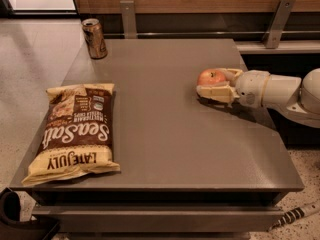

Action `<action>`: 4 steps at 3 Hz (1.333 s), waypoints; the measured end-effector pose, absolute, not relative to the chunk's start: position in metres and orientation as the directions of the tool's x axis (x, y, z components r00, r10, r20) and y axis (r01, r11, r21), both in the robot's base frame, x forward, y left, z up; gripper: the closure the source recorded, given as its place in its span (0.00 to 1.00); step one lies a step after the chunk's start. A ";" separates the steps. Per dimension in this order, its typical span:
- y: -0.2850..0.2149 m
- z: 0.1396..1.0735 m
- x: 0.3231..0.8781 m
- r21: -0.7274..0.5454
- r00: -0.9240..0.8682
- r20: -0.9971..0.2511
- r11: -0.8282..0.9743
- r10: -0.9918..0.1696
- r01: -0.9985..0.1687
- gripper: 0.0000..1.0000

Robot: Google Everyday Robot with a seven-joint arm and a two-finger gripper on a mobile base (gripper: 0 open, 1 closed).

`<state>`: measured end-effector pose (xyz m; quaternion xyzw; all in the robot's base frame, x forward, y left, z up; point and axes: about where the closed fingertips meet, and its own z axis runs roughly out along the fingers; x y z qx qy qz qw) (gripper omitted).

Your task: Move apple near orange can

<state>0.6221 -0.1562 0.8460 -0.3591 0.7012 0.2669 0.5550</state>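
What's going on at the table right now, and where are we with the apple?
The robot's single arm extends in from the right, with the gripper right at the apple near the right side of the table. Whether it has a firm hold yet can't be told. The orange can stands upright at the far left corner, well apart from the apple, so the move is not yet done. A chip bag lies flat on the left side.

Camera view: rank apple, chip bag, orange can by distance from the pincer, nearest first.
1. apple: right at the pincer, on the right side of the table.
2. chip bag: front left, with its upper right corner reaching toward mid-table.
3. orange can: upright in the far left corner.
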 end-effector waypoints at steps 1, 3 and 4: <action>-0.152 0.846 0.622 -0.024 -0.125 -0.970 0.595 -0.207 -0.804 0.95; -0.143 0.891 0.663 -0.061 -0.096 -0.967 0.582 -0.234 -0.811 1.00; -0.126 0.946 0.708 -0.084 -0.073 -0.968 0.586 -0.239 -0.806 1.00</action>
